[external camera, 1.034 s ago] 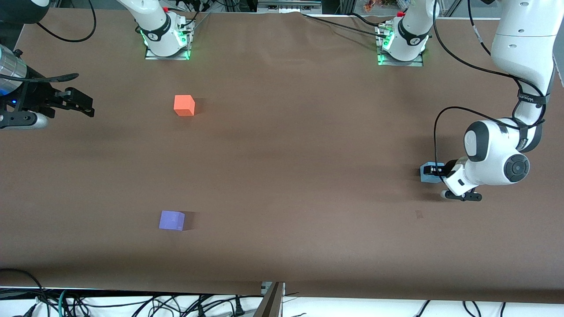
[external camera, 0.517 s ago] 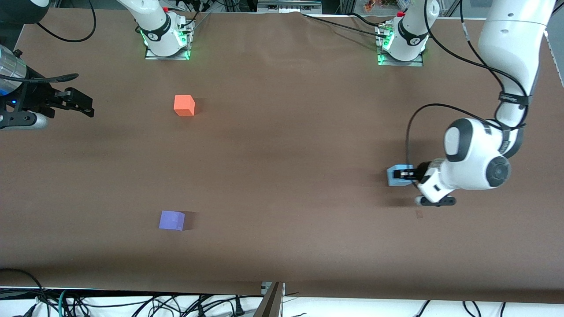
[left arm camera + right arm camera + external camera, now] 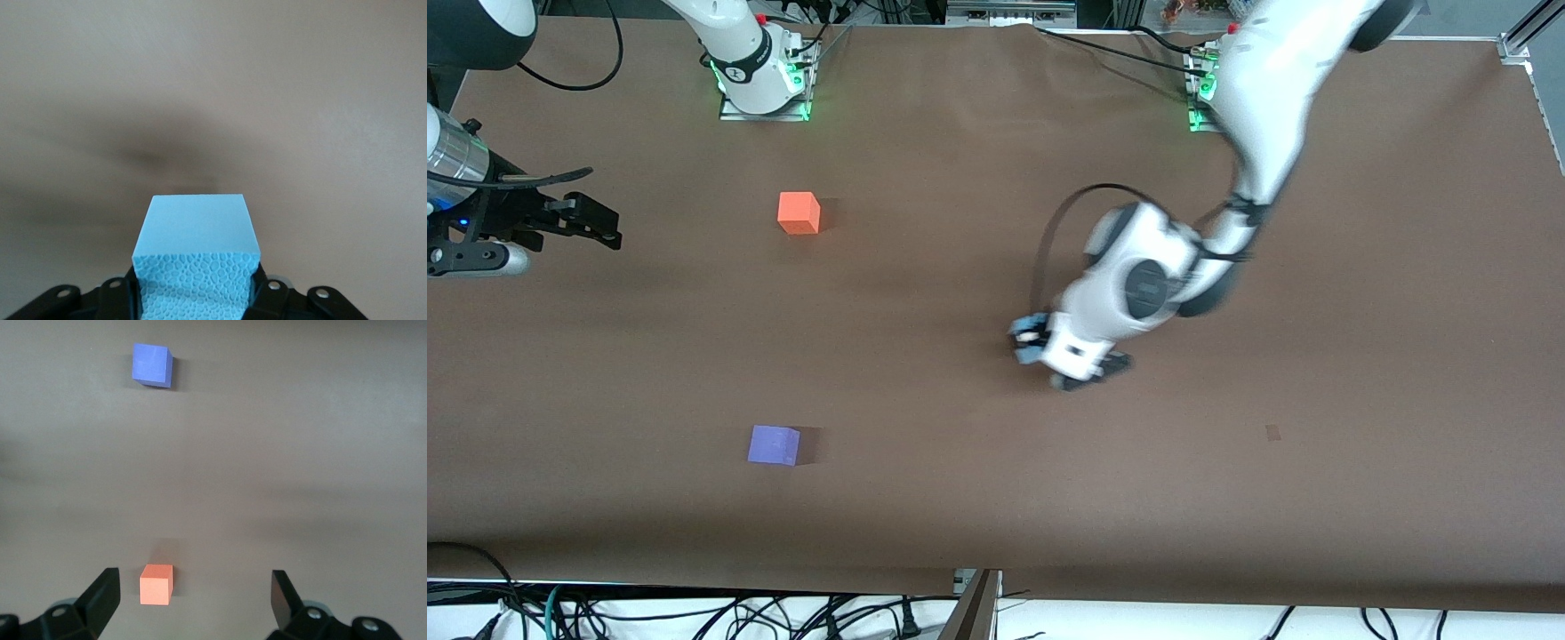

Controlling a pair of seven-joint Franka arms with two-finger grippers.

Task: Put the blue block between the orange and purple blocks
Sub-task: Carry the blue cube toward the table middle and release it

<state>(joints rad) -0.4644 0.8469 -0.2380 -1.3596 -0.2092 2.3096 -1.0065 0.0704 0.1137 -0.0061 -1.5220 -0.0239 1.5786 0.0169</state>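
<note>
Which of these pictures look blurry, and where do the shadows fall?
Front view: the left arm is smeared with motion blur, its left hand shut on the blue block; the orange block and purple block are sharp, each with a short shadow beside it. Left wrist view: a soft dark shadow lies on the table. Right wrist view: sharp; the right hand is open.

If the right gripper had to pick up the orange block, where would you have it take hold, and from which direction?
From straight above, closing on two opposite side faces. The orange block is a plain cube resting flat on the table, standing alone, apart from the purple block, so its sides look free. The right gripper is open, waiting at its own end.
</note>
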